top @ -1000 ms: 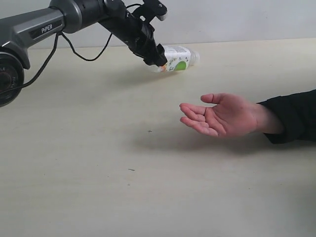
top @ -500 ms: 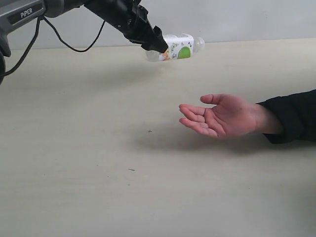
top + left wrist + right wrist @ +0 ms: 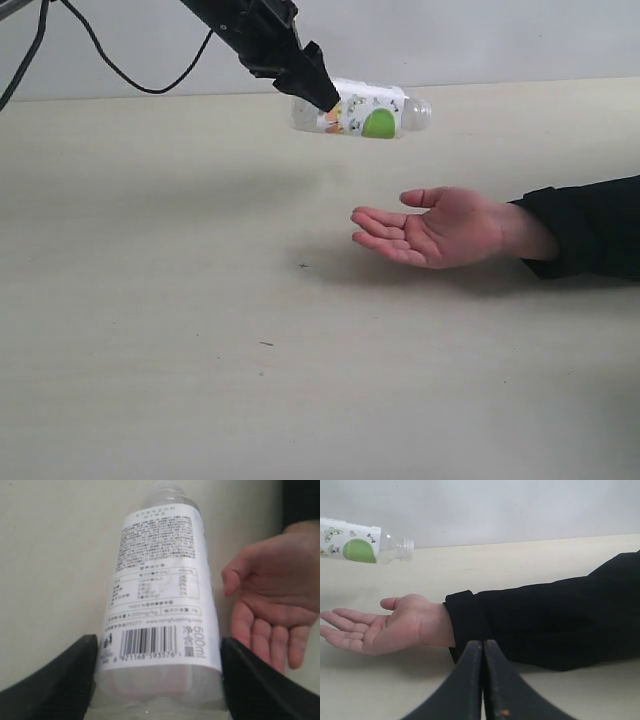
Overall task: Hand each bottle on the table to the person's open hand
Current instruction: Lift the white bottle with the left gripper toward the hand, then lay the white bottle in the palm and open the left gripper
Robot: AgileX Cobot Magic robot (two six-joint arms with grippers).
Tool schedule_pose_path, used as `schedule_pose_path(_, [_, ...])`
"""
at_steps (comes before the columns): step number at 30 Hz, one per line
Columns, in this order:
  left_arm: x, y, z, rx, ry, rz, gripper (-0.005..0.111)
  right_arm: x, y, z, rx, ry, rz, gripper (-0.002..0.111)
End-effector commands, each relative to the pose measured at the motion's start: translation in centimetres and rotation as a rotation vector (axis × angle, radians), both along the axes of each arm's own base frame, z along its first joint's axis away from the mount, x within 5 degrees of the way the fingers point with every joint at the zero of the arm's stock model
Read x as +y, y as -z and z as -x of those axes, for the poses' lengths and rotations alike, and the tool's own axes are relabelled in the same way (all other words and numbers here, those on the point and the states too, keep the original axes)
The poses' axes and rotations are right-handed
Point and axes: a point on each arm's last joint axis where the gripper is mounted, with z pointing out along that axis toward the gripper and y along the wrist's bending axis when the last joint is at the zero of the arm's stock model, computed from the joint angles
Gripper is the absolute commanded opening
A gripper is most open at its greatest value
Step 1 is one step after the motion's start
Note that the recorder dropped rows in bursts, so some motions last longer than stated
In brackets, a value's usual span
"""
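A whitish bottle with a green-marked label hangs on its side in the air, neck pointing right. My left gripper is shut on its base end; in the left wrist view the black fingers press both sides of the bottle. The person's open hand is held palm up above the pale table, below and to the right of the bottle. In the right wrist view my right gripper is shut with nothing in it, close to the black sleeve, with the hand and bottle beyond. No other bottles show.
The person's forearm in a black sleeve stretches in from the right edge. A pale wall runs behind the table's far edge. A black cable hangs from the left arm at the upper left.
My left gripper has lifted the bottle off the table. The hand has shifted slightly left.
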Motion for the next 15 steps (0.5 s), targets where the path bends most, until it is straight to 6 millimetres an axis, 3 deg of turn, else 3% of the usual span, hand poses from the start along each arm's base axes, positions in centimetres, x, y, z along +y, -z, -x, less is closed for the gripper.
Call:
schedule_pose_path(1, [-0.4,-2.0,0.8,0.027,0.017,0.091,0.000,0.0,0.1,-0.1,-0.004,0.000,0.004,0.000])
schedule_pose_path(7, [-3.3,-0.7,4.3,0.115,0.112,0.084,0.000,0.0,0.1,-0.1,-0.004,0.000,0.004,0.000])
schedule_pose_path(9, [-3.9,-0.3,6.0,0.174,0.055,0.072,0.000,0.0,0.1,-0.1,-0.004,0.000,0.004,0.000])
schedule_pose_path(15, [-5.2,0.3,9.9,0.030,-0.215,0.124,0.000,0.0,0.1,-0.1,-0.004,0.000,0.004,0.000])
